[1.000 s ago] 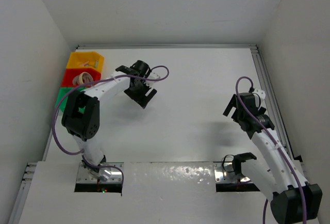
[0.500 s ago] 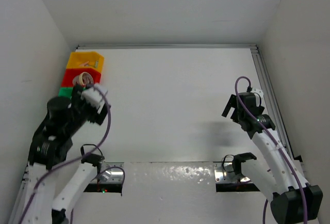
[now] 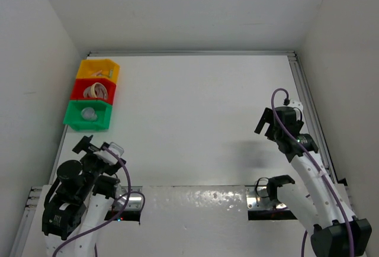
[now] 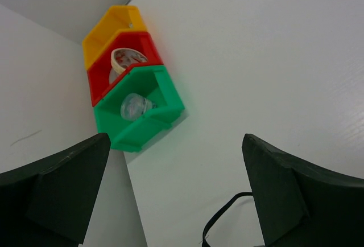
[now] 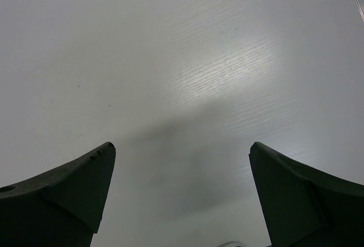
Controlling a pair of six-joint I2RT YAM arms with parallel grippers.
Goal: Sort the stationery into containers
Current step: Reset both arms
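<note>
Three containers stand joined in a row at the far left of the white bench [image 3: 195,103], against the side wall. The green bin [image 3: 87,124] is the nearest to the arms. The red bin [image 3: 79,85] touches the green bin's far side, and the yellow bin [image 3: 86,67] comes beyond the red one.

A clear plastic cup-like thing lies inside the green bin. A whitish tape ring [image 4: 126,60] sits in the red bin, leaning against its wall. The yellow bin holds something small and pale [image 3: 100,74], perhaps a few little pieces; it is too small to tell.

The left fingers [image 4: 62,184] stand wide apart with nothing between them. They hang on the near side of the green bin, close to it but not touching, and face its open front. A dark cable [image 4: 224,218] loops below them.

The right fingers [image 5: 62,190] are also spread wide and empty. They hover well apart from the green bin, far across the bench to its right, above bare white surface with a soft shadow [image 5: 187,161] on it.
</note>
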